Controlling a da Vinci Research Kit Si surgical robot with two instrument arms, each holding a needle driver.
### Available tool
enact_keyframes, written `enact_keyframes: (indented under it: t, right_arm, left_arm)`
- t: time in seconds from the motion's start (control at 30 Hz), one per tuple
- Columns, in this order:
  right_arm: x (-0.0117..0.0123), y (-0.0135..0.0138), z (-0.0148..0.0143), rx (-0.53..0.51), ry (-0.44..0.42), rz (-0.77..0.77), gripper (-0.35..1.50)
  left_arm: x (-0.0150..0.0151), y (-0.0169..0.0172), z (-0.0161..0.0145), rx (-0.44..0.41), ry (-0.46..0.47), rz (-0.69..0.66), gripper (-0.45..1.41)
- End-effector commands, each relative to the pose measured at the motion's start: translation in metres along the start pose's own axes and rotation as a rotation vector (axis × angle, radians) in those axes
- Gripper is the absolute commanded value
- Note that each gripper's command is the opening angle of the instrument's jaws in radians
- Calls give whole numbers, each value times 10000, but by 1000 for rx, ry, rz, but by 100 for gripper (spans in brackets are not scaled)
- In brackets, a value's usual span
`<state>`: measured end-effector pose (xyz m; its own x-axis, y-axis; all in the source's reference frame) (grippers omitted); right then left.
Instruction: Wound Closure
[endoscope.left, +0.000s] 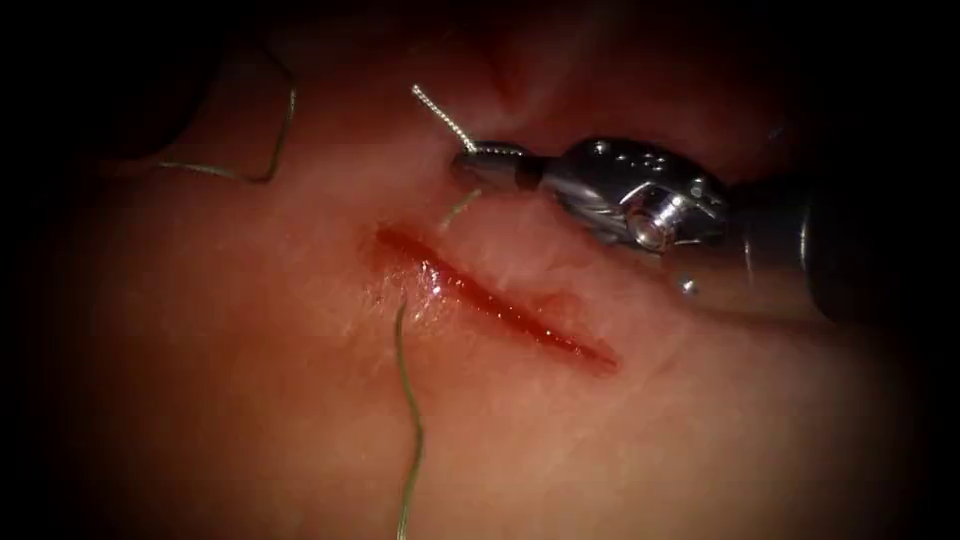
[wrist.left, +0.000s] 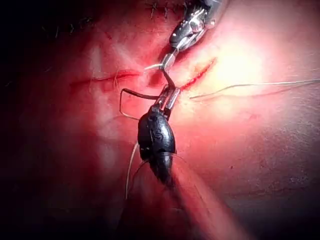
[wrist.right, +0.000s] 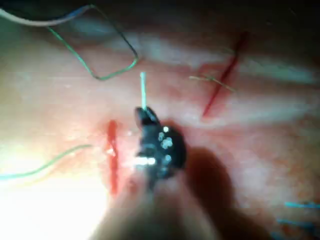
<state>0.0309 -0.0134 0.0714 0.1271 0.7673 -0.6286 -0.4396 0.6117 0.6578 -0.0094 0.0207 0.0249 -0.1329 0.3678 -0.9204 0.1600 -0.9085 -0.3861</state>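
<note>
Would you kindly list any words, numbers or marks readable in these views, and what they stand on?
None readable.
Left tool: a faint mark on its dark body, too blurred to read.
Right tool: no lettering; it holds the thread near the cut.
What the left tool holds, and the needle: cannot tell.

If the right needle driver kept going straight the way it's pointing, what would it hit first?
The right needle driver, shut on a pale braided thread end, would probably meet bare pink tissue first, then the green thread loop; depth is unclear.
</note>
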Motion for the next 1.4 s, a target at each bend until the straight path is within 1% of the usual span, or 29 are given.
enact_keyframes:
  t: [0.03, 0.27, 0.47, 0.6, 0.63, 0.67, 0.7, 0.73, 0.83, 0.87, 0.9, 1.0, 1.03, 1.1, 1.13, 1.27, 1.4]
  right_arm:
    - [5, -5, 8, 6, 12, -10, -35]
    - [11, -6, 7, 8, 32, -9, -35]
    - [20, -9, 3, 10, 55, 2, -35]
    - [19, -12, 4, 14, 54, 2, -35]
    - [20, -13, 3, 17, 57, 3, 22]
    - [22, -12, 3, 21, 62, 4, 84]
    - [23, -11, 2, 24, 79, 7, 111]
    - [24, -10, 0, 26, 91, 8, 115]
    - [24, -9, -8, 30, 125, -37, 115]
    - [25, -9, -16, 11, 132, -75, 115]
    - [25, -9, -16, 11, 132, -75, 115]
    - [27, -7, -31, -11, 131, -105, 115]
    - [28, -7, -43, -28, 130, -124, 120]
    - [28, -7, -48, -33, 129, -135, 120]
    - [26, -7, -58, -40, 128, -151, 121]
    - [19, -11, -79, -62, 128, -159, 123]
    - [18, -12, -84, -62, 124, -181, 123]
  left_arm:
    - [-6, -4, 5, -1, 1, 2, -45]
    - [-6, -4, 5, -1, 1, 1, -45]
    - [-6, -4, 5, -1, 1, 1, -45]
    - [-6, -4, 5, -1, 1, 2, -45]
    - [-6, -5, 4, -7, -3, 2, -45]
    - [-7, -7, 3, 4, -17, 2, -45]
    - [-11, -10, -1, 17, -26, 4, -45]
    - [-14, -12, -3, 25, -37, 6, -45]
    - [-31, -19, -8, 53, -77, 0, -45]
    - [-46, -24, -8, 70, -95, -13, -45]
    - [-46, -24, -8, 70, -95, -13, -45]
    - [-67, -32, -7, 83, -106, -40, -45]
    - [-79, -36, -7, 91, -110, -55, -45]
    - [-84, -38, -6, 97, -112, -56, -45]
    - [-96, -41, -6, 106, -117, -65, -45]
    - [-115, -45, -4, 120, -122, -81, -45]
    - [-128, -48, -3, 126, -125, -89, -45]
